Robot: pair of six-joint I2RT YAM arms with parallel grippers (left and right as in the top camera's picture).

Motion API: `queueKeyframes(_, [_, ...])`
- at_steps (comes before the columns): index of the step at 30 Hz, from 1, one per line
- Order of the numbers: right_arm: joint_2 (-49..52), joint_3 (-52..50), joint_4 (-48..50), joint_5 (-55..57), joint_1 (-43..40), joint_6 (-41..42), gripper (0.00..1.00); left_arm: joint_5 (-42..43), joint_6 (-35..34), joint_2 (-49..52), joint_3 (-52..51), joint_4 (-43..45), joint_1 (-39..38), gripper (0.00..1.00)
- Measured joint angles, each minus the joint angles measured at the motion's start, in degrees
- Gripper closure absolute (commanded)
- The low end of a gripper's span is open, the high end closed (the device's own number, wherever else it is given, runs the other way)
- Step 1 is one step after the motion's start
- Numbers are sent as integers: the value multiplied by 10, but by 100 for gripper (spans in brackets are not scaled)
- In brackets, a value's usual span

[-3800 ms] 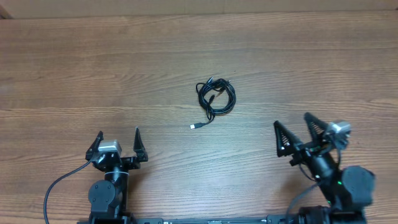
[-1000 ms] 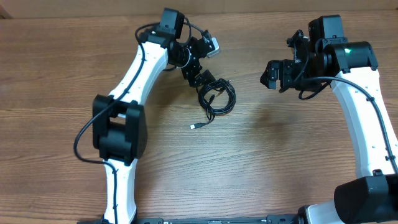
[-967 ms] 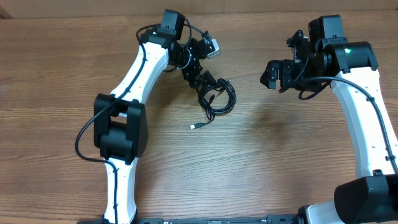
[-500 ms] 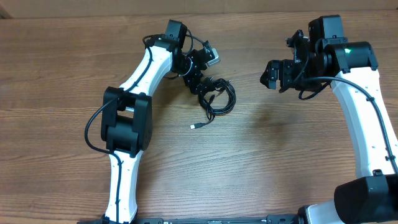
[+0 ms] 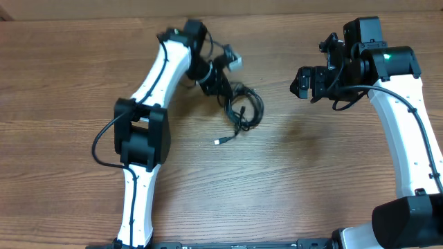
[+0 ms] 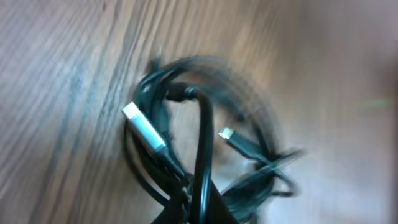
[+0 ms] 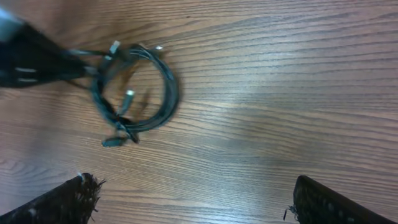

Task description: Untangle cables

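Note:
The cables (image 5: 242,116) are a small tangled coil of thin black cords on the wooden table, with one loose end running to a silvery plug (image 5: 218,141). My left gripper (image 5: 220,86) is at the coil's upper left edge, shut on a black strand. In the left wrist view that strand (image 6: 202,155) runs up from between the closed fingers, beside a silver plug (image 6: 144,129) and a small plug (image 6: 227,133). My right gripper (image 5: 304,83) hangs open above the table to the right of the coil. Its fingertips (image 7: 68,202) frame bare wood, with the cables (image 7: 169,93) ahead.
The table (image 5: 311,180) is brown wood grain. The left arm's white links (image 5: 156,76) reach across the left half, and the right arm (image 5: 405,131) stands along the right side. The table's far edge runs well beyond both grippers.
My left gripper dropped onto the coil's upper left edge and shut on a strand. The coil has been tugged slightly and stretched. The right arm has moved too.

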Motion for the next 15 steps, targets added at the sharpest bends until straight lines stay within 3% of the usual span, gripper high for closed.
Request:
queueKeyframes(6, [0,0,3,2,0,0,0,62,-122,-24,205,-141,33,96])
queueKeyframes(11, [0,0,15,2,0,0,0,97,-358,-51,286,-166,64,96])
queueKeyframes(15, [0,0,17,2,0,0,0,60,-566,-56,290,-186,70,96])
